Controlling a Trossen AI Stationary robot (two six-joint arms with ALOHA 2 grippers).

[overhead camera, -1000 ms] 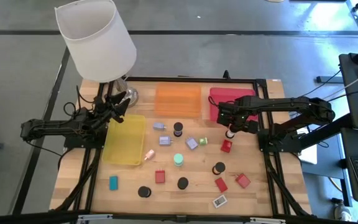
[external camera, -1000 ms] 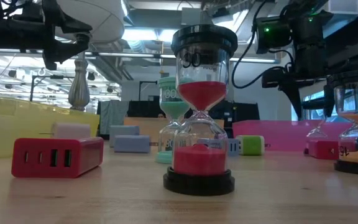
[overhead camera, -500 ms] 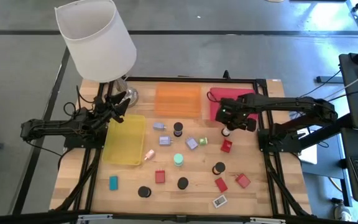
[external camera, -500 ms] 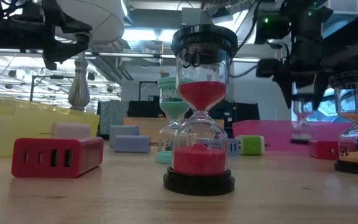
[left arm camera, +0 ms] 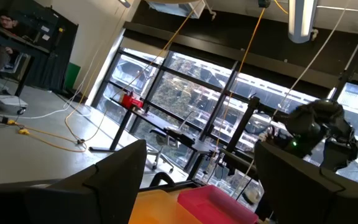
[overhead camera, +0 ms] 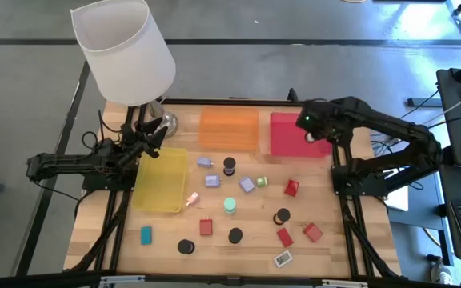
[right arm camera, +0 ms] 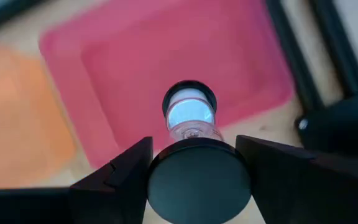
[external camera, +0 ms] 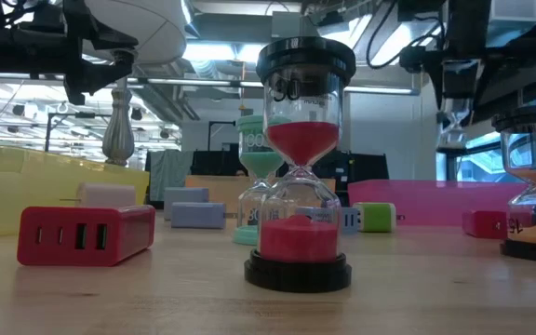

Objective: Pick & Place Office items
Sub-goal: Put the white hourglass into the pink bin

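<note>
The right pincer [right arm camera: 191,186] is clamped on a small hourglass [right arm camera: 190,127] with black end caps. The wrist view shows one fat black cap squeezed between the two fingers and the glass body sticking out past them. It hangs over the red tray [overhead camera: 294,134] at about 1 o'clock on the desk [overhead camera: 238,244]. My guess is it's held by the end cap so the glass stays clear and it can go down base-first into the tray without tipping. From above the arm mostly hides the hourglass, so I can't say how high it is off the tray.

The left pincer [overhead camera: 152,130] is parked at roughly 10 o'clock, between the yellow tray [overhead camera: 160,180] and the lamp [overhead camera: 124,52], fingers spread wide with nothing between them. Looks like it's just waiting out of the way.

Everything else is scattered loose across the middle and 6 o'clock part of the desk: a mint hourglass [overhead camera: 230,206], a red charger block [overhead camera: 206,227], a teal block [overhead camera: 146,234], a few black-capped hourglasses like the one at [overhead camera: 229,166], lavender blocks such as [overhead camera: 212,181], and a white tag [overhead camera: 283,258] near the 6 o'clock edge. The orange tray [overhead camera: 230,130] at 12 o'clock looks bare, and so does the yellow one. So I'd call this very early in the sorting, with nearly everything left to move.
</note>
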